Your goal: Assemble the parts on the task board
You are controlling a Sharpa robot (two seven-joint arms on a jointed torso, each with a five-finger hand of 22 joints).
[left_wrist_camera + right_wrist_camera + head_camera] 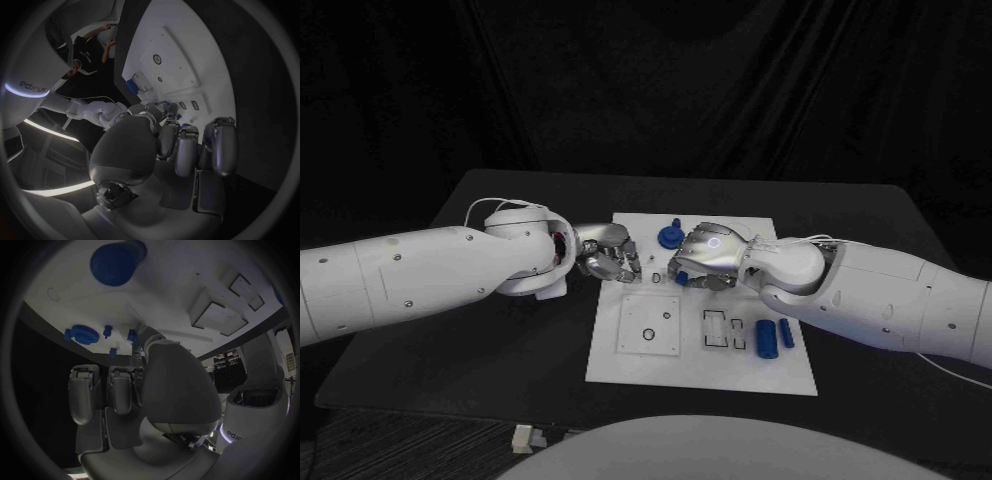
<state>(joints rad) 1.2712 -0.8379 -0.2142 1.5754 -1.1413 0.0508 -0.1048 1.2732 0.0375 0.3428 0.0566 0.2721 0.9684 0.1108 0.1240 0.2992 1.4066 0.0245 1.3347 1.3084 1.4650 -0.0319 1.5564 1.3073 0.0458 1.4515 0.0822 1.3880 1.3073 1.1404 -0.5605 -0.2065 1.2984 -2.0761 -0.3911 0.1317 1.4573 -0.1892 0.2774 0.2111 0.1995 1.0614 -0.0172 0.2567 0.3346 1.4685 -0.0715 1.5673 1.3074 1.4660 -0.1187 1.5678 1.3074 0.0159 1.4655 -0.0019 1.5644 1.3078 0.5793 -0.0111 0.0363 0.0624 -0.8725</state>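
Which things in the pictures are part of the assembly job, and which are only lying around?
Belong to the job:
- task board
- blue cylinder lying on the board
- blue round part near the board's far edge
- left hand and right hand, over the board

Just lying about:
- small pale object beyond the black table's near edge
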